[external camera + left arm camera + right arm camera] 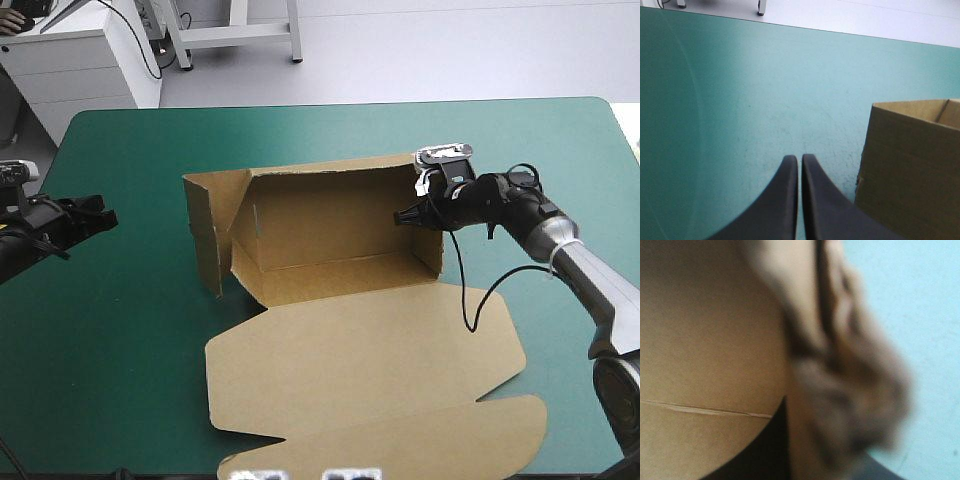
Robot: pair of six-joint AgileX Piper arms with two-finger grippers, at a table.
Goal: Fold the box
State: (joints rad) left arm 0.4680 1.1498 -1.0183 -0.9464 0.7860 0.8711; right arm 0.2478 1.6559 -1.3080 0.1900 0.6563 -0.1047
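Evidently the right hand [405,214] grips the 3 o'clock wall of the box [330,215], the left hand [100,216] closed, empty at 9 o'clock: pulling could drag the unbraced box.

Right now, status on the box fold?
Left gripper jaws shut, empty, over the cover left of the box. Right gripper jaws shut on the box's right wall. Walls up, lid flat. Nothing in the way.
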